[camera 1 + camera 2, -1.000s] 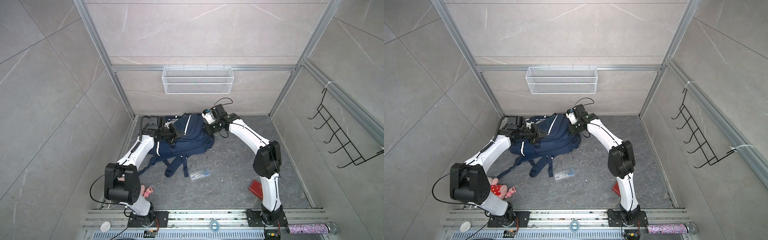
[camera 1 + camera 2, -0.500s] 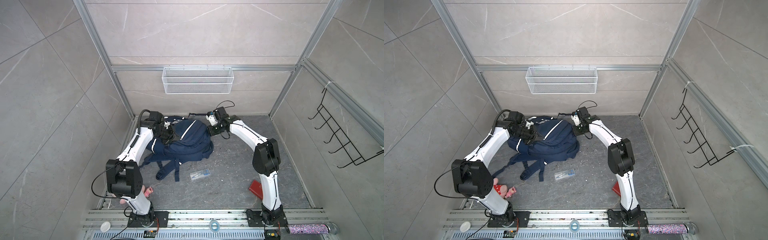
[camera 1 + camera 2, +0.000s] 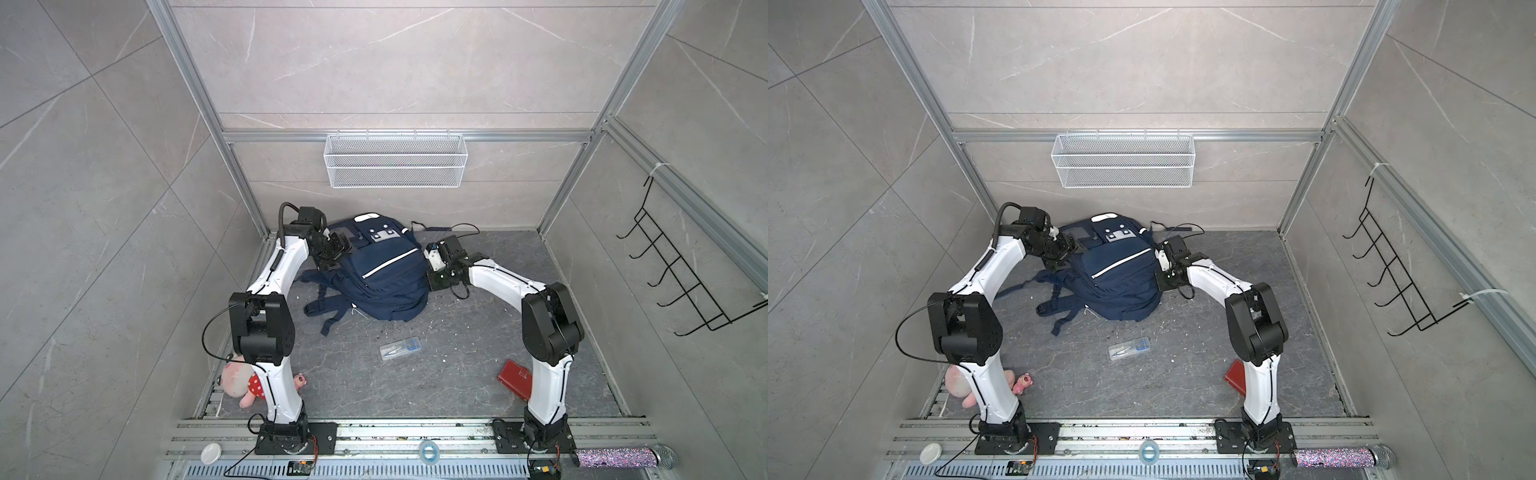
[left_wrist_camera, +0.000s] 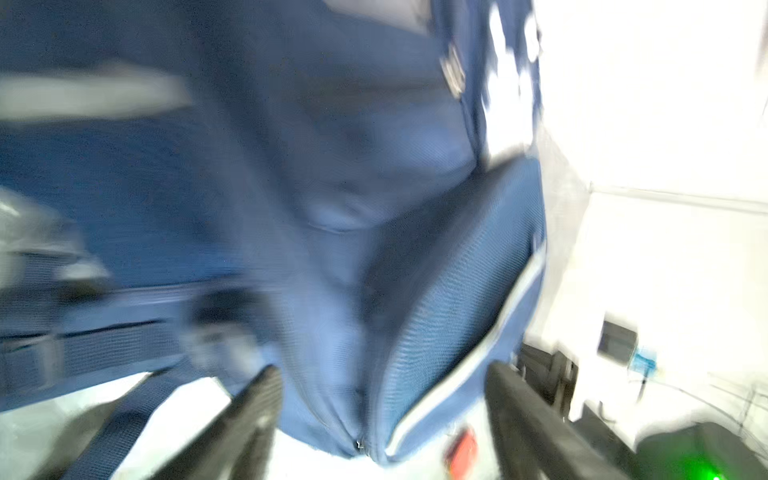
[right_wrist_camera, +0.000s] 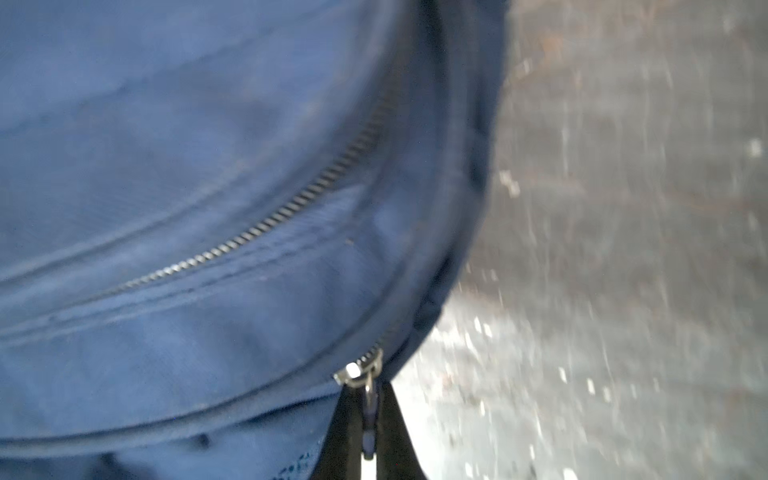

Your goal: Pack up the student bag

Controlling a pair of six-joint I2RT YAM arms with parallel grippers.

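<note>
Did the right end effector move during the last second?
Yes. The right end effector, shut on the student bag's zipper pull, moved away from the wire basket, toward the front rail.

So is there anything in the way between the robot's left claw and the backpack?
No, nothing visible stands in the way. The left gripper is open right at the navy backpack, fingers apart with only the bag's own fabric ahead. The right gripper is shut on the backpack's zipper pull.
</note>
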